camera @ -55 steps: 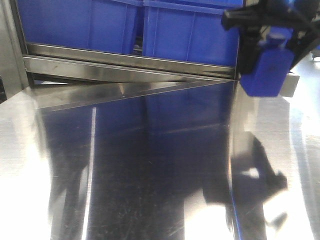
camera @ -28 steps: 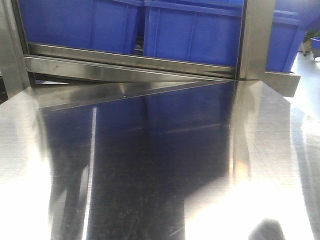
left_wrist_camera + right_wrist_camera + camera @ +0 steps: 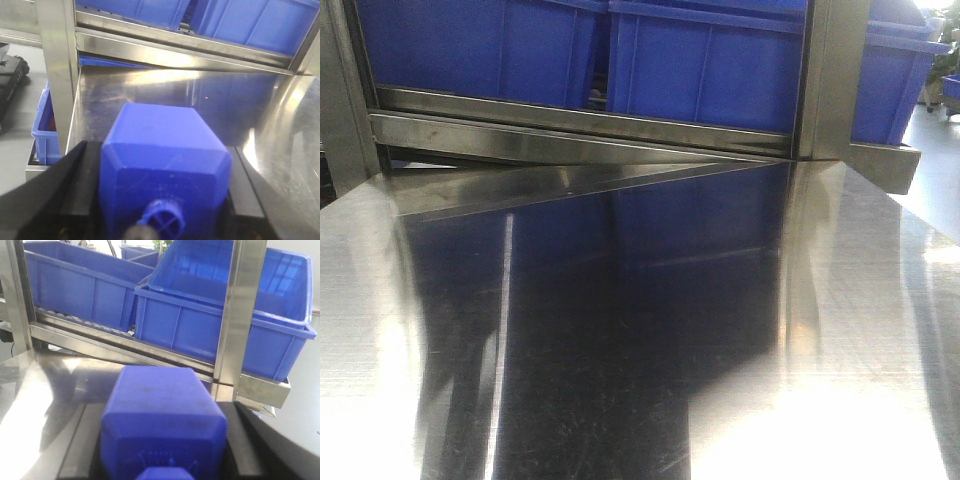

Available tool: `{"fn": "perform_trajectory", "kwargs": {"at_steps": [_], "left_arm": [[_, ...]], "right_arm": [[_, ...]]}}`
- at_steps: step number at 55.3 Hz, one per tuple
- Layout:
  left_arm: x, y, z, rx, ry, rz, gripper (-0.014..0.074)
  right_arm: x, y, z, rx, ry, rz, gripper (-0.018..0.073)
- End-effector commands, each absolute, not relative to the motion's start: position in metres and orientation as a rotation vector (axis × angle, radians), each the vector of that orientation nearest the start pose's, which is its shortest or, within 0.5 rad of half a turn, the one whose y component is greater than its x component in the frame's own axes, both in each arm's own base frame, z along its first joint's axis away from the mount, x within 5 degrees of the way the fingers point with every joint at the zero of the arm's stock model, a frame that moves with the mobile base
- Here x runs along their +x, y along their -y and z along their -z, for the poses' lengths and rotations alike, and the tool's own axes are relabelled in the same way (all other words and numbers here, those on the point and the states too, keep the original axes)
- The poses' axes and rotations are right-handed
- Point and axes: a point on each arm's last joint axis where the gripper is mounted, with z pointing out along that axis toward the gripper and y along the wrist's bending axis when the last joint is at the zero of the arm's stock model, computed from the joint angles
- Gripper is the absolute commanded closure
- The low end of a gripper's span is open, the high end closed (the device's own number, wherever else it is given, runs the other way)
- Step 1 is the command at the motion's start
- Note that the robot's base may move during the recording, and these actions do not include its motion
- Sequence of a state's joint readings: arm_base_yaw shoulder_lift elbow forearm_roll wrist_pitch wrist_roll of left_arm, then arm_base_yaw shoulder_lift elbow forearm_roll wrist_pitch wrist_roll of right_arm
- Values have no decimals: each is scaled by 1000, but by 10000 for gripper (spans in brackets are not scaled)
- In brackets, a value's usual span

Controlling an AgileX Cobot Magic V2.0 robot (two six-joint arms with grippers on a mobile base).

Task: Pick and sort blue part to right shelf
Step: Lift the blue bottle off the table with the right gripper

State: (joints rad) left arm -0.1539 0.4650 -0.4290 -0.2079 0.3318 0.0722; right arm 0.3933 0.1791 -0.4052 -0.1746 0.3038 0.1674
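The carry step was in hand. The right gripper (image 3: 161,440), its jaws only dim bands beside the blue part (image 3: 165,400), seemed closed on it, facing the right shelf (image 3: 125,351) and its blue bins (image 3: 220,335). The left gripper (image 3: 165,190) clamped a second blue part (image 3: 160,140) (same shape) over the table (image 3: 210,100). Next, I judged: lift above a bin rim, then release.

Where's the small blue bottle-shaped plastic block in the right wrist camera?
In the right wrist view, the blue bottle-shaped plastic block sits clamped in the right gripper, cap toward the camera, facing the steel upright post and blue plastic bins.
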Motion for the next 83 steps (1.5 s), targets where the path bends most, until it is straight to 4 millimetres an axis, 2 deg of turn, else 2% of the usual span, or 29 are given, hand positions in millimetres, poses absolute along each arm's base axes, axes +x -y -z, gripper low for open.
{"fn": "perform_trajectory", "kwargs": {"at_steps": [1, 83], "left_arm": [[101, 21, -313, 46, -1726, 276, 386], [105, 22, -309, 46, -1751, 274, 387]], "right_arm": [[48, -16, -328, -274, -1417, -264, 334], [48, -16, -327, -279, -1416, -257, 334]]}}
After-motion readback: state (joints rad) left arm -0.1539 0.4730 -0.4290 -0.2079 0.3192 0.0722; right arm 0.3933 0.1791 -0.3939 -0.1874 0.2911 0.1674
